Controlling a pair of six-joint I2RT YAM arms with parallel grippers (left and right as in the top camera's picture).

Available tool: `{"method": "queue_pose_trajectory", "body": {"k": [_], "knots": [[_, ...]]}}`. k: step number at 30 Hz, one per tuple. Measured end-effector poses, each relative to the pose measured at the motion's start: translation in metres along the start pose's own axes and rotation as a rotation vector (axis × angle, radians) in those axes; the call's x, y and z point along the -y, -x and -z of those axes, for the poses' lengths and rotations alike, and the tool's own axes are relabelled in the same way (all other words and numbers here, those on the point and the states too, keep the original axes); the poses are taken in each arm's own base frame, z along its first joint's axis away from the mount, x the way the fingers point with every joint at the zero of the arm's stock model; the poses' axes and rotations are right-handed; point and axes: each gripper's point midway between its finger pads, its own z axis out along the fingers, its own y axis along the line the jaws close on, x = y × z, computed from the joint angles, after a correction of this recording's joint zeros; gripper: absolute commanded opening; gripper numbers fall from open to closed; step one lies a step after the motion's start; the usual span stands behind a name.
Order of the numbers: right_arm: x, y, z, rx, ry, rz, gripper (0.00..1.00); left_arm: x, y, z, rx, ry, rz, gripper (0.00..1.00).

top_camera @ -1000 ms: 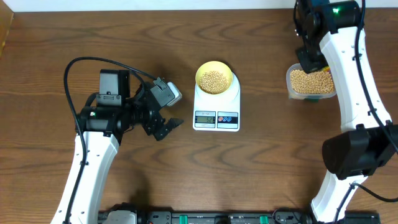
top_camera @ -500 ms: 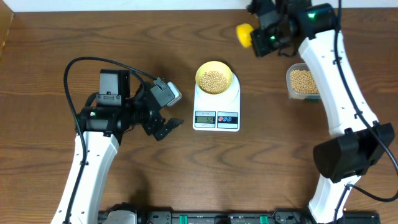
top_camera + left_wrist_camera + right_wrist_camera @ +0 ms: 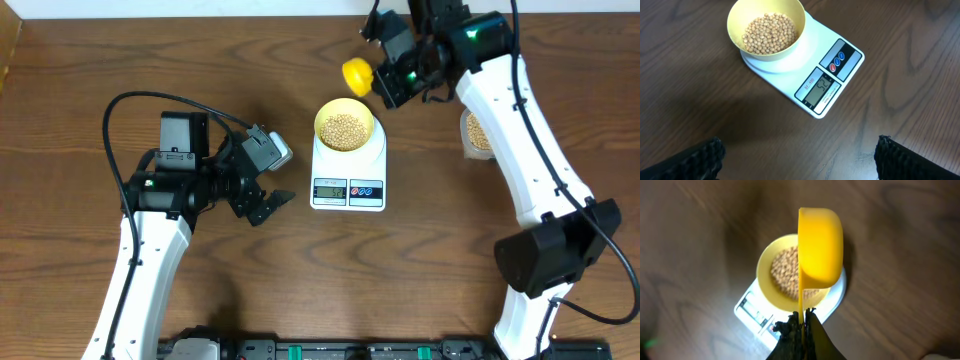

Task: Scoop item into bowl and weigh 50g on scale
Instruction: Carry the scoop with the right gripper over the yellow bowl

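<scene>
Evidently the dosing step is in hand: the scoop (image 3: 820, 245) is held above the scale (image 3: 805, 55), over the far edge of the bowl (image 3: 735, 25). Its handle is clamped between the fingers of the right gripper (image 3: 802, 325). Only the scoop's back is shown, so whether it is loaded cannot be told. The bowl is seated on the scale's platform and is well filled with beans (image 3: 769, 32). More beans are kept in the tub (image 3: 472, 135), well to the right of the scale.

The left gripper (image 3: 270, 203) is parked just left of the scale, its jaws spread wide with nothing between them.

On the display (image 3: 819, 88) two digits can be made out, seemingly 52, though this is not certain. If so, the target is judged to be slightly overshot, and a few beans would need to be lifted out, not tipped in. Otherwise a slow, slight roll of the scoop is called for, with the display watched. Beside the display a small line of print can be seen, possibly SF-400, but it is too fine to be read with confidence.
</scene>
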Motion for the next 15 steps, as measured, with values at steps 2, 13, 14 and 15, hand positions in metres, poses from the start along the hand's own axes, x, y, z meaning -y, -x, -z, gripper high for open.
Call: {"method": "queue_pose_trajectory", "body": {"k": [2,13,14,15], "knots": [[-0.006,-0.001,-0.002,-0.008,0.008,0.01,0.01,0.0,0.0,0.0,0.0,0.0,0.0,0.97],[-0.012,-0.012,-0.028,-0.08,0.026,0.029,0.01,0.0,0.0,0.0,0.0,0.0,0.0,0.98],[-0.011,-0.013,-0.032,-0.089,0.025,0.028,0.01,0.0,0.0,0.0,0.0,0.0,0.0,0.98],[-0.011,-0.014,-0.035,-0.095,0.025,0.027,0.01,0.0,0.0,0.0,0.0,0.0,0.0,0.98]]}}
